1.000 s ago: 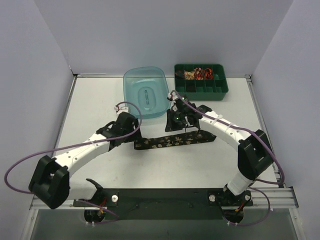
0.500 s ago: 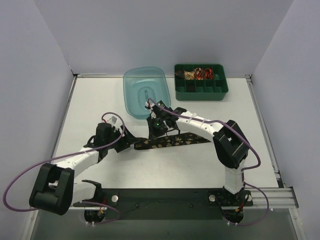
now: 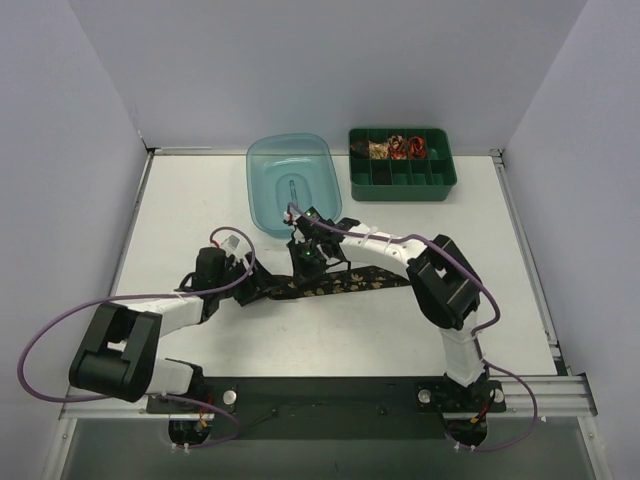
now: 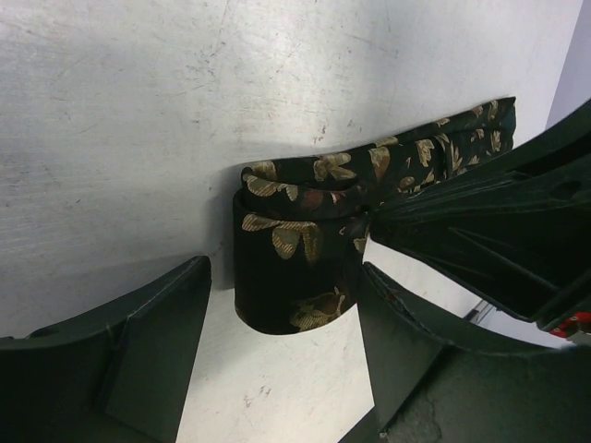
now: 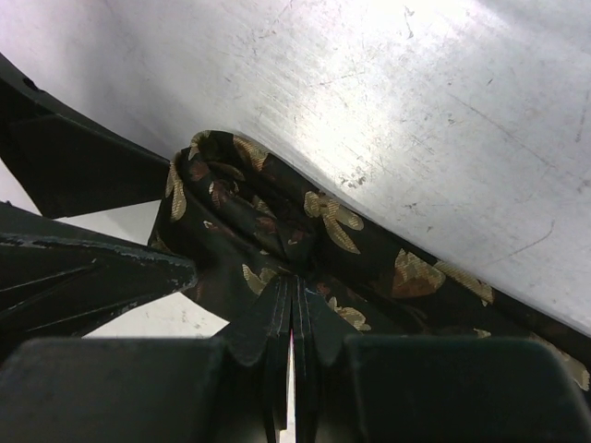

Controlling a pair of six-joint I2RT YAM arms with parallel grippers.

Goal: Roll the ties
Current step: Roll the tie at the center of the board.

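White and a little scratched, the table (image 3: 180,210) is flat and fills the floor of a small booth. Pale lilac walls (image 3: 330,60) stand on three sides of it: left, back and right. A dark strip (image 3: 330,405) runs along the near edge, where the arms (image 3: 380,250) are bolted on.

One black tie (image 3: 350,282) with little gold flowers lies near the middle of the table. One see-through blue tub (image 3: 262,205) sits at the back. One green tray (image 3: 400,192) with many little boxes sits just beside the tub, on its right. In the tray's back row are small coils (image 3: 398,148), red and beige. They look like three, but they are too small to count for sure. Two arms reach in over the table, and two purple cables (image 3: 140,297) loop along them.

The left end of the tie is bunched up into a fat loop. The left gripper (image 4: 284,277) has its fingers wide apart, one on each side of that loop, and does not squeeze it. The right gripper (image 5: 293,291) has its fingers pressed tight together, pinching the tie's cloth just behind the loop. The rest of the tie lies flat and stretches away to the right.
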